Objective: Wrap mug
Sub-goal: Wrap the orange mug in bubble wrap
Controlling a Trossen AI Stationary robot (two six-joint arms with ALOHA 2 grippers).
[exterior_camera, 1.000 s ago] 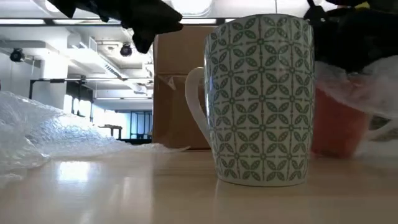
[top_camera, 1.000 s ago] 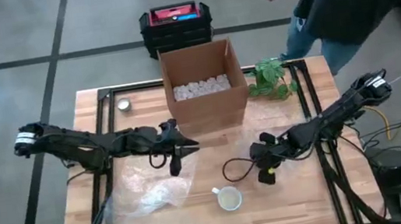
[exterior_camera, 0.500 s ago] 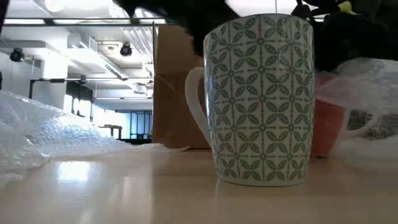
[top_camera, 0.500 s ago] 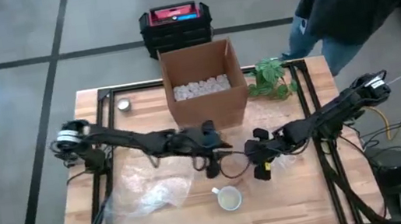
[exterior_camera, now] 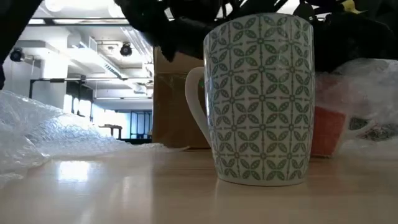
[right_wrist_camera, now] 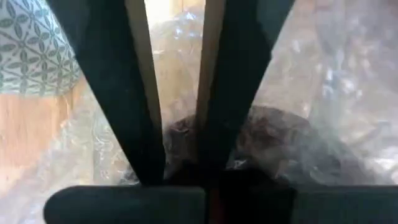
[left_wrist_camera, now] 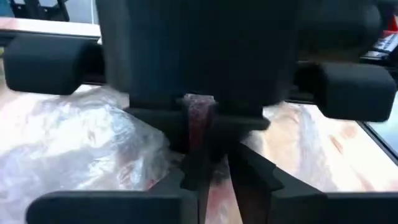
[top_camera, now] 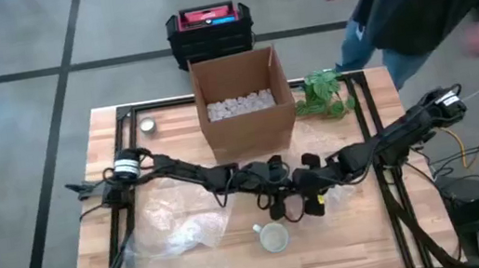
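Centrally, cardboard box [top_camera: 242, 96] w/ white packing bits; mug [top_camera: 274, 237] empty (end effector states unclear).

A white mug [exterior_camera: 258, 99] carries a repeating green leaf-and-diamond pattern. Clear bubble wrap [top_camera: 183, 236] lies on a light wooden table [top_camera: 108, 134]. At 12 o'clock, a brown cardboard box [top_camera: 244, 96] holds white packing pieces [top_camera: 240, 105]. Both arms [top_camera: 179, 171] are black.
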